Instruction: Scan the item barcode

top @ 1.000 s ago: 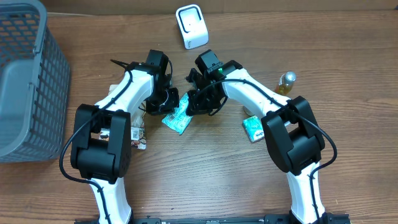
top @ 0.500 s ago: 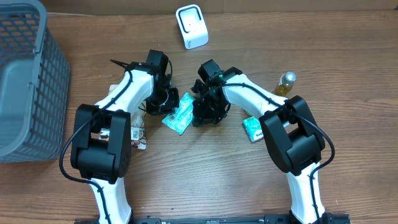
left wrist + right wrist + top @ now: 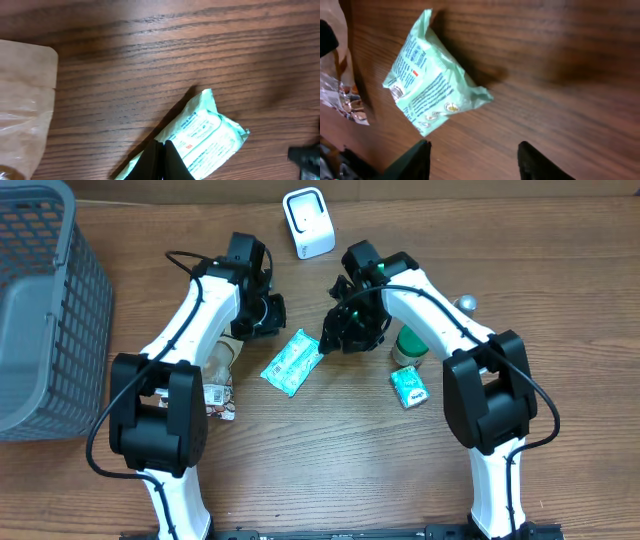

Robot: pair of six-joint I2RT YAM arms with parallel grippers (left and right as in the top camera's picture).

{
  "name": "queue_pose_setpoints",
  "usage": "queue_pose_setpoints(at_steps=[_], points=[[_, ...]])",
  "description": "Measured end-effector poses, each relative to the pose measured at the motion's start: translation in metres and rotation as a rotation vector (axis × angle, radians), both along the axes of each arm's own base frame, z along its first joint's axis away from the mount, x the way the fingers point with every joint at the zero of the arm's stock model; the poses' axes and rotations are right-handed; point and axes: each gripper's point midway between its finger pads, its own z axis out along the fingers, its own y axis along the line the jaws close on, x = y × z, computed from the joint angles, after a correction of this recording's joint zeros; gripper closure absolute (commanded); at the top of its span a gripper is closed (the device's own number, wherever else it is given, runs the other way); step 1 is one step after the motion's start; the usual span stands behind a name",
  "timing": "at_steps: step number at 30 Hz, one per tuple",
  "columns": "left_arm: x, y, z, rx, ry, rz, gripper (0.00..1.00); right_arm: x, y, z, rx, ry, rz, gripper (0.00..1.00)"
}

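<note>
Packet (image 3: 291, 361) lying free, just beside right tool (image 3: 334, 340)

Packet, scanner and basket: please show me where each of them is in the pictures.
packet (image 3: 292, 362), overhead view, the middle of its green printed face.
scanner (image 3: 308, 222), overhead view, the centre of its white front.
basket (image 3: 85, 300), overhead view, its grey mesh side wall.

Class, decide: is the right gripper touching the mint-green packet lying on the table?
Apart. The right wrist view shows a strip of bare table between the mint-green packet and the open right gripper.
</note>
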Motion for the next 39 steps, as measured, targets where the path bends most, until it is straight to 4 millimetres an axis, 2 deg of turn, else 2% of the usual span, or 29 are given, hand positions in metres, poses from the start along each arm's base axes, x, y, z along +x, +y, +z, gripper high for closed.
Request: queue_pose_setpoints(at_steps=[5, 13, 18, 24, 30, 35, 39], points=[[-0.007, 0.002, -0.007, 0.022, 0.015, -0.032, 0.84, 0.010, 0.004, 0.001, 0.017, -0.043, -0.004, 0.35], [-0.028, 0.004, -0.027, 0.043, 0.062, -0.095, 0.87, 0.017, 0.003, 0.000, -0.001, -0.044, -0.069, 0.34], [-0.024, 0.003, -0.033, 0.039, 0.038, -0.098, 0.89, 0.014, 0.001, -0.005, -0.016, -0.022, -0.098, 0.34], [-0.026, 0.005, -0.047, 0.043, 0.019, -0.096, 0.91, 0.001, -0.006, -0.017, -0.044, 0.028, -0.106, 0.34], [-0.027, 0.006, -0.049, 0.048, 0.023, -0.084, 0.94, -0.004, -0.008, -0.020, -0.055, 0.052, -0.113, 0.33], [-0.043, 0.004, -0.050, 0.038, 0.088, -0.088, 0.94, -0.005, -0.008, -0.020, -0.054, 0.057, -0.123, 0.31], [-0.056, -0.006, -0.050, 0.030, 0.130, -0.109, 0.94, -0.004, -0.007, -0.020, -0.053, 0.060, -0.130, 0.30]])
